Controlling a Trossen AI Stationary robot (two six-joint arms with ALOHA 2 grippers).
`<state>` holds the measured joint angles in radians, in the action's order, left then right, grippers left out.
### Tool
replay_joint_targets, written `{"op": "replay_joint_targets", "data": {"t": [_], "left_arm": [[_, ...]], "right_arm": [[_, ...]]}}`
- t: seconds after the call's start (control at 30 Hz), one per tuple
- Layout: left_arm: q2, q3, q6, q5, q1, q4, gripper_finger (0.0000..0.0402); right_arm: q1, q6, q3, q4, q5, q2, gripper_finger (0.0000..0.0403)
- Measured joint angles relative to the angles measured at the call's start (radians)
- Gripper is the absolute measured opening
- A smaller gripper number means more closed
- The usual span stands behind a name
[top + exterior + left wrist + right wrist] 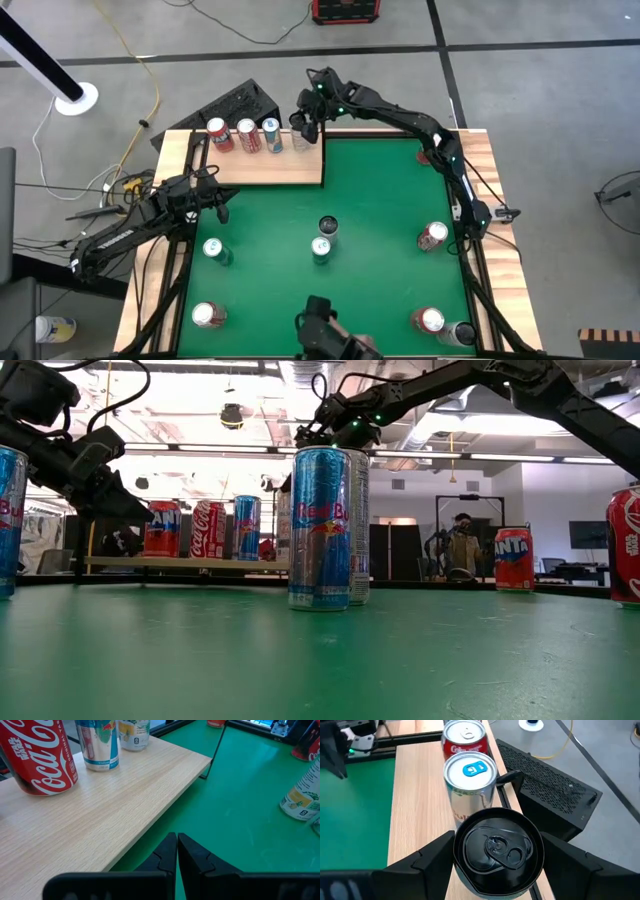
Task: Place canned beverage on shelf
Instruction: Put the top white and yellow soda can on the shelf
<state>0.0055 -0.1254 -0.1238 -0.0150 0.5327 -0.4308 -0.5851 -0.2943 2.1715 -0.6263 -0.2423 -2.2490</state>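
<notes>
The shelf [270, 168] is a pale-wood board at the table's far left. On it stands a row of three cans: an orange one [218, 135], a red Coca-Cola [247, 135] and a blue-and-silver one [270, 135]. My right gripper [497, 840] reaches over the shelf's right end and is shut on a black-topped canned beverage [495, 847], right next to that row. My left gripper [177, 851] is shut and touches nothing. It hovers at the table's left side, just in front of the shelf's near edge. My right gripper pinches the canned beverage between its two fingers [432, 857], which press on opposite sides of its upper wall [459, 870] just below the rim. The fingers slant down from the table's far right. The can is upright; its own body hides whether its base rests on the shelf.
Several more cans stand on the green felt: two at the middle [323, 240], two at the left [213, 250], four at the right [432, 236]. A black box [235, 105] sits just beyond the shelf's far edge. Bare board lies in front of the row.
</notes>
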Motion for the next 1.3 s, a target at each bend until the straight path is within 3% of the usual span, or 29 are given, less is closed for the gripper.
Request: {"op": "replay_joint_targets", "data": {"t": [0.43, 1.07, 1.3], "left_arm": [[0.0, 0.0, 0.0, 0.0, 0.0, 0.0, 0.0], [0.0, 0.0, 0.0, 0.0, 0.0, 0.0, 0.0], [0.0, 0.0, 0.0, 0.0, 0.0, 0.0, 0.0]], "right_arm": [[-0.06, -0.03, -0.001, -0.004, -0.126, 0.0, 0.0287], [-0.046, -0.016, -0.001, -0.003, -0.155, 0.0, 0.0288], [-0.045, -0.002, -0.001, -0.016, -0.149, -0.001, 0.0326]]}}
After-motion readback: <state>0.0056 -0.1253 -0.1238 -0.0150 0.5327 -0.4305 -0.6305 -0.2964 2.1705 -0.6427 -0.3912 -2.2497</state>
